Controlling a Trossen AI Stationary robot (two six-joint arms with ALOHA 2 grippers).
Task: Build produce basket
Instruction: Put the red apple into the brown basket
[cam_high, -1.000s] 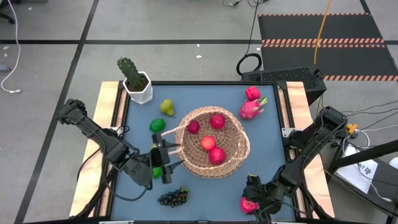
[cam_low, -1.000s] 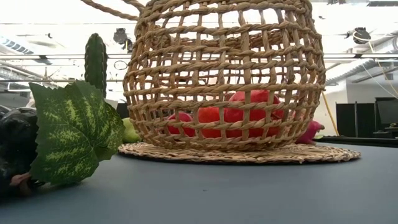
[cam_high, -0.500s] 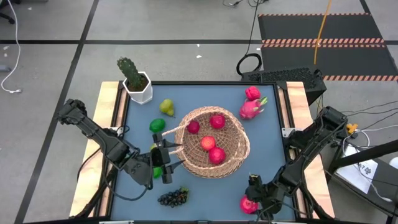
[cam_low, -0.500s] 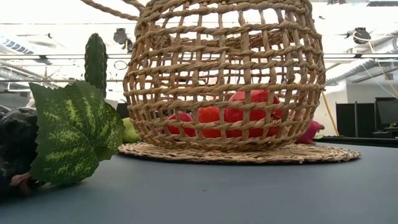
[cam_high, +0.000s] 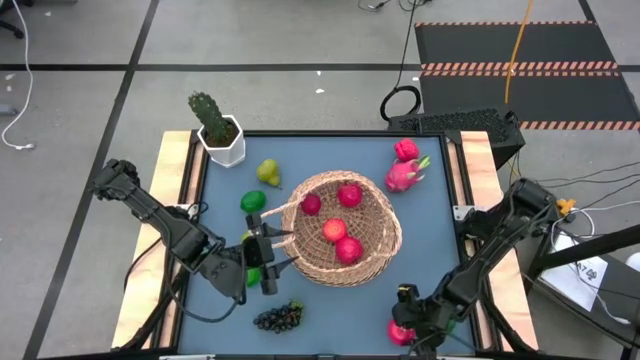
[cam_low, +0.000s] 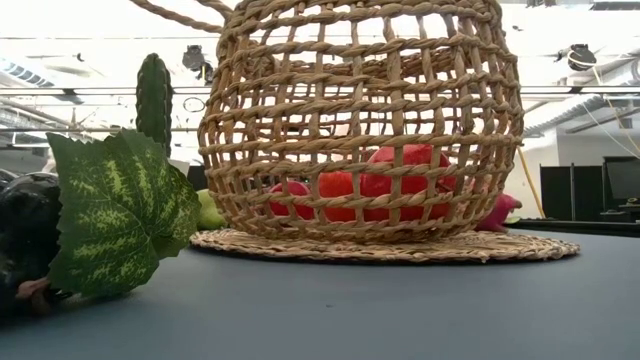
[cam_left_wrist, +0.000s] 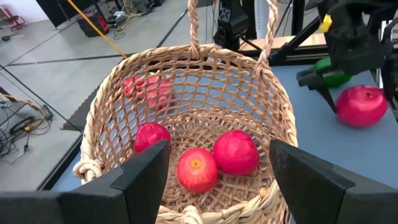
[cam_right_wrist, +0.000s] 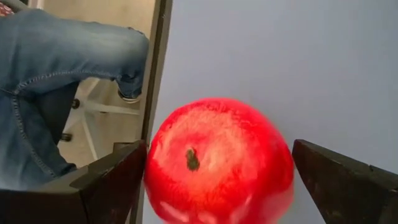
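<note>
Basket (cam_high: 345, 228) at mid worktop (cam_high: 330, 310), four apples (cam_high: 334, 229) in it; left gripper (cam_high: 262, 257) just at its left rim, fingers (cam_left_wrist: 146, 180) spread either side of the near rim. Behind-left corner: potted cactus (cam_high: 216, 126); pear (cam_high: 268, 172) and lime (cam_high: 253, 201) between cactus and basket, grape bunch (cam_high: 279, 318) near the front edge, left of centre. Dragon fruits (cam_high: 405, 170) behind-right of basket; lone apple (cam_high: 400, 329) at the front-right edge, between the parted fingers (cam_right_wrist: 109, 183) of the right gripper (cam_high: 405, 325), a person's leg (cam_right_wrist: 56, 81) beyond that worktop edge.
</note>
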